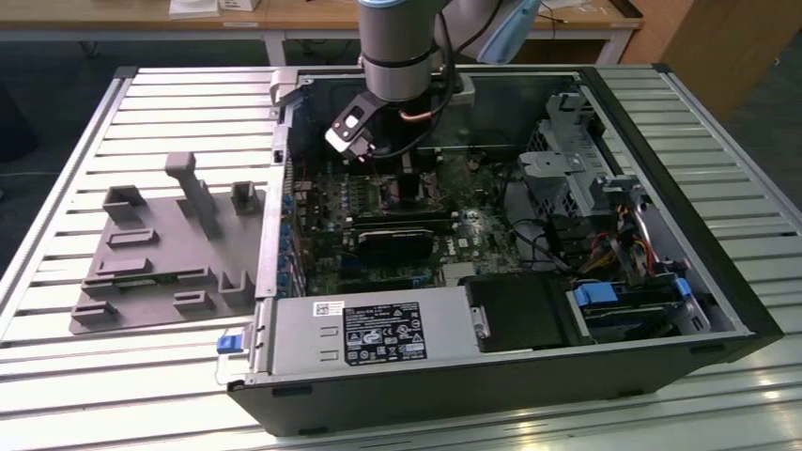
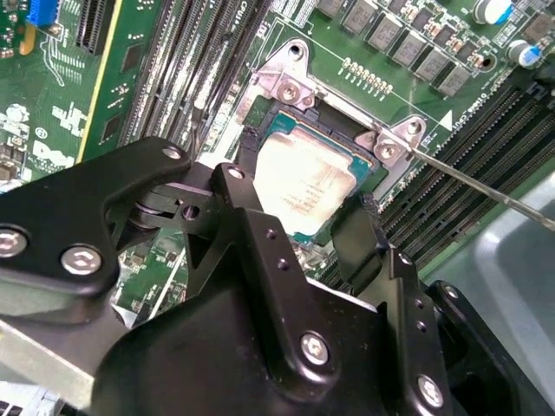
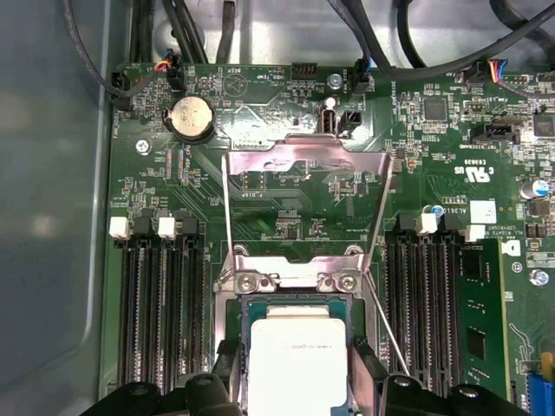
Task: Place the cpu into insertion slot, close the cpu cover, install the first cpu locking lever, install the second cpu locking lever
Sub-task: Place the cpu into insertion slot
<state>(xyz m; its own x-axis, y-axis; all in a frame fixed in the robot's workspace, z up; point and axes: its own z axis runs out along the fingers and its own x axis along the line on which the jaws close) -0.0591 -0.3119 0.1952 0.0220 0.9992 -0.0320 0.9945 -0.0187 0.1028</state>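
Two spread fingers [image 2: 260,217] straddling the chip [image 2: 305,185] in its socket [image 2: 368,173], cover [image 3: 303,160] flipped up beyond.

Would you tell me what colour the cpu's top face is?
Dull silver-grey, seen best in the second wrist view: the cpu.

The exterior view looks down at an angle from well back onto an open computer case [image 1: 501,235] lying on a slatted bench [image 1: 75,376]. Both wrist views sit close above the motherboard [image 3: 286,208], sharing the cpu [image 2: 303,186] in its insertion slot [image 3: 234,347], seen past the gripper [image 2: 295,225].
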